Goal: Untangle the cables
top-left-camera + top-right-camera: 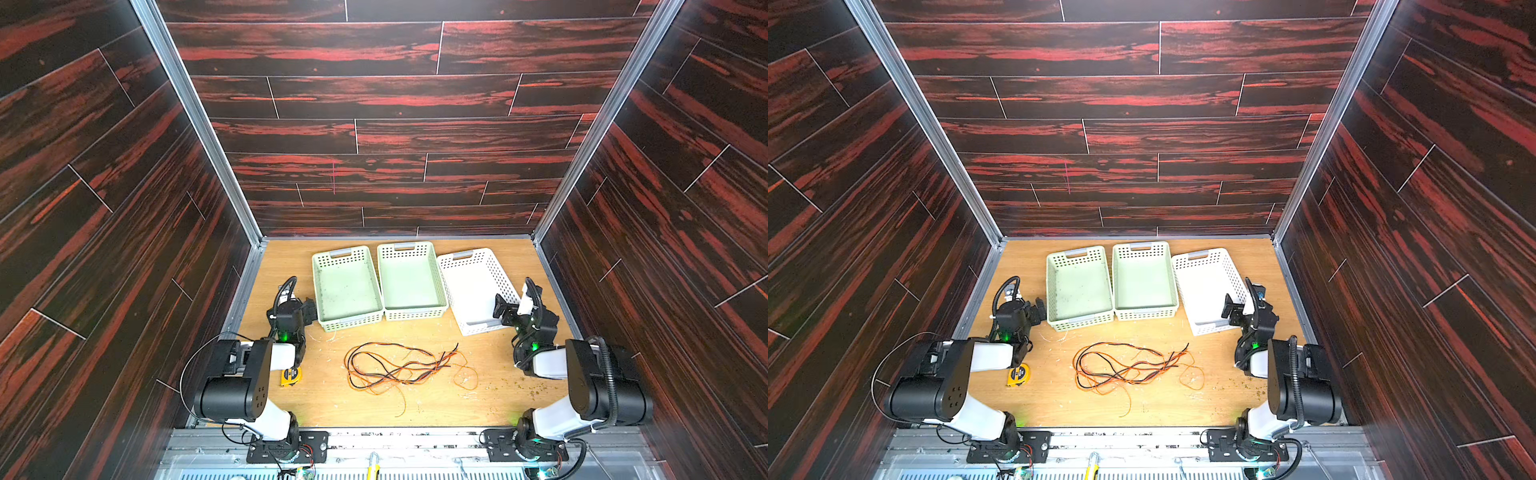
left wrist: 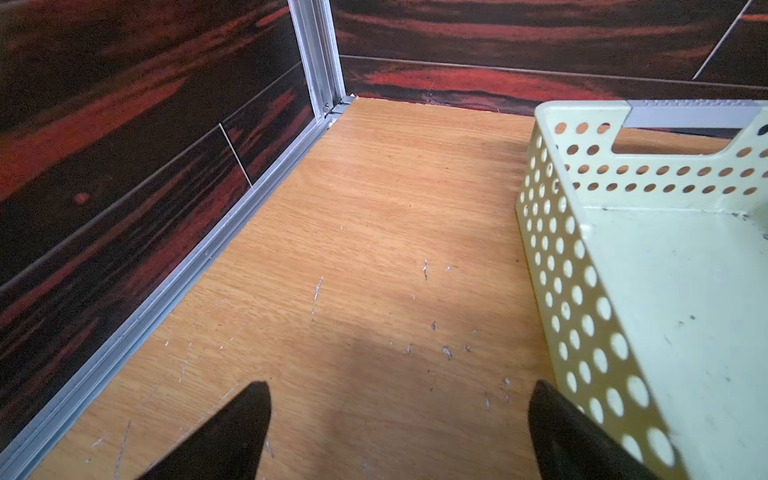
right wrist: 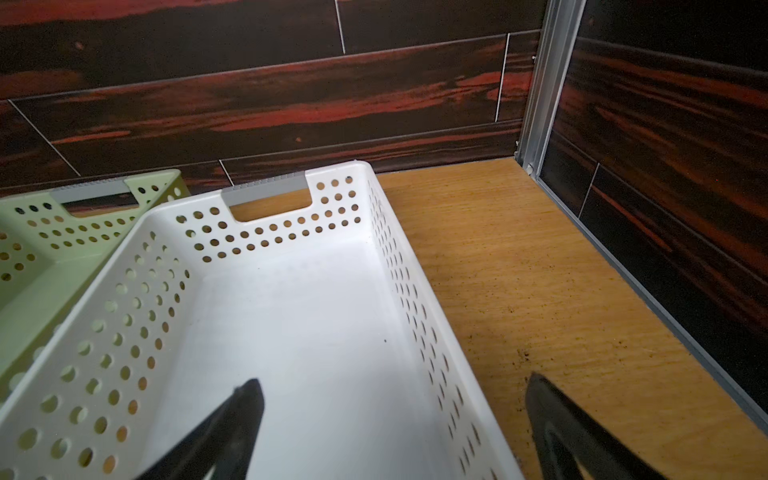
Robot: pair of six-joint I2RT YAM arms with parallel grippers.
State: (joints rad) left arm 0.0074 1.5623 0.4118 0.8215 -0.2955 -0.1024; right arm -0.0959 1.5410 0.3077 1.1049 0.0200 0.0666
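The cables (image 1: 399,368) are lying tangled on the surface (image 1: 436,407) in front of the baskets (image 1: 415,315), while the left end effector (image 2: 400,384) and right end effector (image 3: 392,379) are hovering spread and empty at the outer baskets, probably leaving the heap unobstructed for a first pick.

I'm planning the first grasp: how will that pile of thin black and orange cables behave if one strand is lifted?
The cables look very thin and lie in loose loops, so they are probably floppy and would drape when lifted. They cross in many places, so lifting one likely drags others along. They seem light; a push would probably slide the whole pile.
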